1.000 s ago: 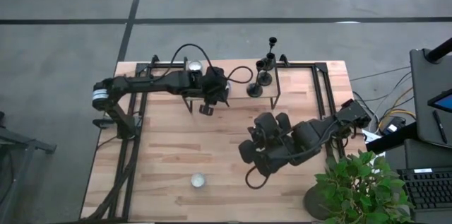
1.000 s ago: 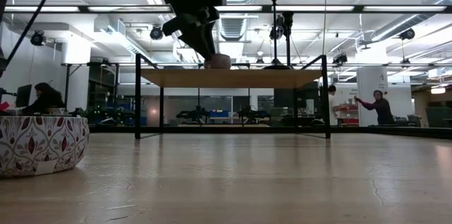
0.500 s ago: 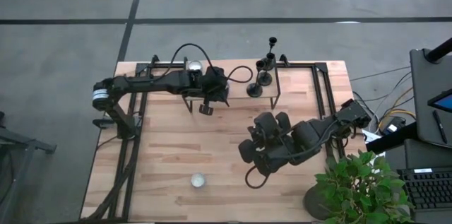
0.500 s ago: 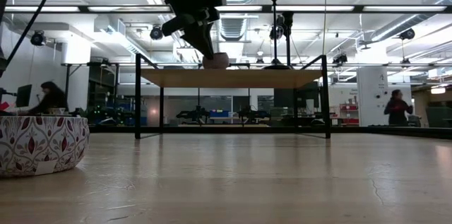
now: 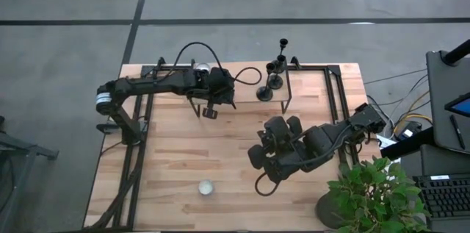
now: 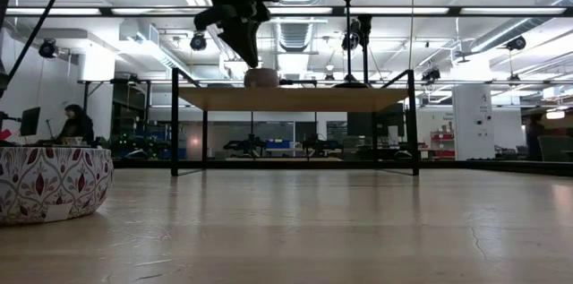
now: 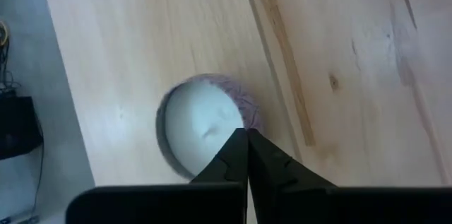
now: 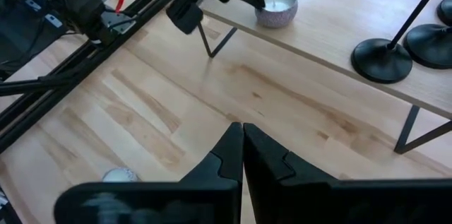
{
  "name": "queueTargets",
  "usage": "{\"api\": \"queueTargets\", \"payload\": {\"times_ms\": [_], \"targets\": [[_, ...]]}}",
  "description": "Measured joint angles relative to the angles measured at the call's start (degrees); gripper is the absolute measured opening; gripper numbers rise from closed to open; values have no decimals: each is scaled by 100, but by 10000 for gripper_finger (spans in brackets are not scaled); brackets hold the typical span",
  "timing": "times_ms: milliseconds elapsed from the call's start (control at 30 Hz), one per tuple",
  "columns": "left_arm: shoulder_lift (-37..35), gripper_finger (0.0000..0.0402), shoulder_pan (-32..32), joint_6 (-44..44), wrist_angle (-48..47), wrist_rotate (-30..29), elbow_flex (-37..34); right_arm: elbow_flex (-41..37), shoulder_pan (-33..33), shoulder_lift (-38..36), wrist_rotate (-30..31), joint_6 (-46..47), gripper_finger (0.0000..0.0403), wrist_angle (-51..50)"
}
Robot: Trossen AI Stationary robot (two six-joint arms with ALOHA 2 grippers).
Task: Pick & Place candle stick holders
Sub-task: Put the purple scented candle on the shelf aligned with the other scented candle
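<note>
Three black candle stick holders (image 5: 273, 80) stand on their round bases at the right end of a raised wooden shelf (image 5: 242, 79) at the table's far side; they also show in the low view (image 6: 349, 29). My left gripper (image 6: 253, 60) is shut and points down, just over a small candle jar (image 7: 205, 121) that stands left of the holders on the shelf. My right gripper (image 8: 242, 136) is shut and empty, resting over the table's near right part (image 5: 283, 156), apart from the holders. My left gripper's shut fingertips (image 7: 247, 139) come from above, slanting, at the candle jar's rim (image 7: 244, 107). I cannot tell whether they touch it. The jar stands upright on the shelf (image 6: 261, 76).
A second candle jar (image 5: 206, 187) stands on the table near its front edge and shows large in the low view (image 6: 49, 184). The shelf rests on black metal legs (image 6: 175, 127). A potted plant (image 5: 371, 196) stands on the table's near right corner.
My left gripper, now shut, has gone up and a little toward the table's left edge. The candle jar on the shelf has slid a short way left along the shelf, still upright.
</note>
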Motion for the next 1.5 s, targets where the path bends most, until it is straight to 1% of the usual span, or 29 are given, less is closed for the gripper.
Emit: {"api": "queueTargets", "payload": {"times_ms": [200,433,533,600,667,833,933,1000,1100,1267,1500], "targets": [[-22,0,137,-160,-567,-2,160,0,4,0,81,-1,8,4],[-177,3,181,-316,-502,5,145,0,4,0,123,-75,9,7],[-179,9,175,-296,-326,243,146,0,2,0,123,-129,9,6],[-179,18,175,-249,-273,630,136,0,0,0,123,-139,9,5],[-159,30,175,-232,-234,851,130,0,0,0,123,-151,9,5],[-142,71,175,-228,-152,853,119,0,2,0,121,-154,9,4],[-139,92,184,-198,-21,629,117,-2,0,0,121,-152,9,4],[-110,99,186,-129,50,600,115,-2,0,0,121,-152,9,4],[-62,98,186,-56,14,629,63,-2,0,0,121,-152,9,2],[-54,80,186,-80,2,733,-78,-2,-11,0,121,-152,9,0],[-50,52,200,-78,53,580,-86,-2,-11,0,152,-132,9,2]]}}
